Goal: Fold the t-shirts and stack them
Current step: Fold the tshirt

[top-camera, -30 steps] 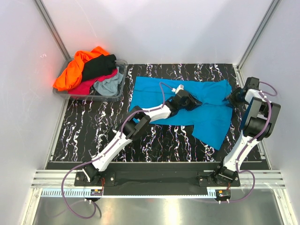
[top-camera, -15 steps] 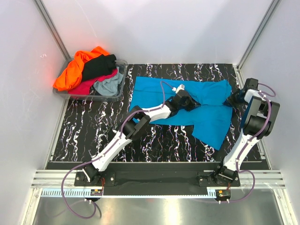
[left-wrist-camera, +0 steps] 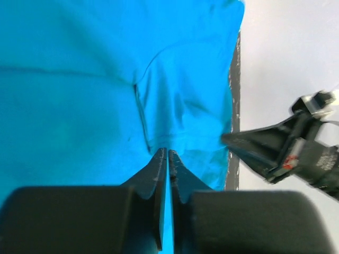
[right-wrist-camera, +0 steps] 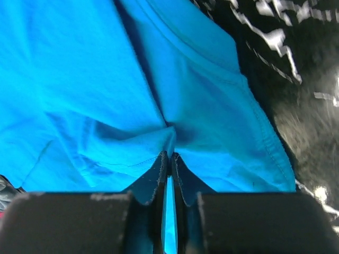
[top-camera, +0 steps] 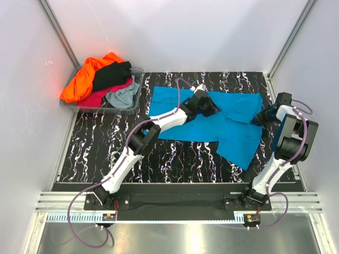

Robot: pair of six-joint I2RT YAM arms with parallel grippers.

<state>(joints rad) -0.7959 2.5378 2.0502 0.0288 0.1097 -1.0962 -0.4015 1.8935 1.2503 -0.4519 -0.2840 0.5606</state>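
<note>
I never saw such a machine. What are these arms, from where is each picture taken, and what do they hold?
These are two robot arms bolted at the near edge of a black marbled table. The wide picture comes from a fixed camera above; the two close ones from a camera on each wrist. A turquoise t-shirt lies spread out. The left gripper and the right gripper are each shut on a pinch of it. A clear bin holds other shirts in a heap.

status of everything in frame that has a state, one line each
blue shirt: spread on table, pinched in two places
left gripper: shut on blue shirt
right gripper: shut on blue shirt
bin: heaped over its rim
orange shirt, black shirt, pink shirt, grey shirt: crumpled in bin
</note>
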